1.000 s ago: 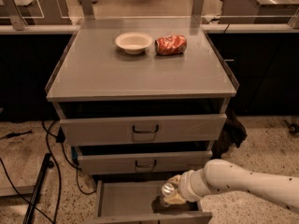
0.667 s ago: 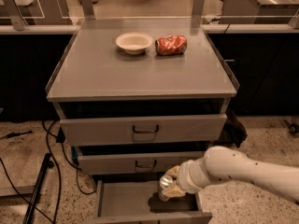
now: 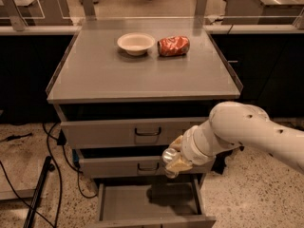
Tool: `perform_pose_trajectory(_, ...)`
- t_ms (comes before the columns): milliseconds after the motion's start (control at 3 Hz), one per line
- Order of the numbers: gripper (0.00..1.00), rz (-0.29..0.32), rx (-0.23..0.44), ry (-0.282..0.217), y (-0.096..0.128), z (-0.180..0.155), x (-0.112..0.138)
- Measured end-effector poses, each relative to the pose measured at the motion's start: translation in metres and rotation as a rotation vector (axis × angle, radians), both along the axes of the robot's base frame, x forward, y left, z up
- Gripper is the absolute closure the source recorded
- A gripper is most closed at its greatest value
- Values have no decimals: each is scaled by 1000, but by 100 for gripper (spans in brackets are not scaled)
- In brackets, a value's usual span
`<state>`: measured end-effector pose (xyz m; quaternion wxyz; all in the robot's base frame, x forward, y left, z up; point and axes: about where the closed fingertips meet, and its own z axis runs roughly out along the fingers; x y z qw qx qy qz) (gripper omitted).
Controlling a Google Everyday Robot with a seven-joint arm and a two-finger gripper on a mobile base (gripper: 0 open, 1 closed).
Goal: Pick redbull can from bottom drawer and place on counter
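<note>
The gripper [image 3: 172, 158] hangs just above the bottom drawer [image 3: 142, 204], fingers [image 3: 180, 164] clamped round the redbull can [image 3: 167, 155], so can's clear of the drawer floor. Its long axis looks tilted, lid leftward. The counter [image 3: 142, 75] lies well above & back from the drawer; next move prob. needs height first.

Dim drawer [image 3: 124, 205] shadow beneath end effector [image 3: 174, 164]

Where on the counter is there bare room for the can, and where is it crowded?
The counter is bare across its front half and along both side rims. Crowded: the back middle, where bowl and crushed soda can sit side by side. The gripper, holding the redbull can, is before the middle drawer.
</note>
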<state>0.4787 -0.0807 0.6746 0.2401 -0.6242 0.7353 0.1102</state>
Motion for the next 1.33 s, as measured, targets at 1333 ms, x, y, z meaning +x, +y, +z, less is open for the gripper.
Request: perform_pose_trajectory(1333, 100, -60, 74, 58, -2, 165, 33)
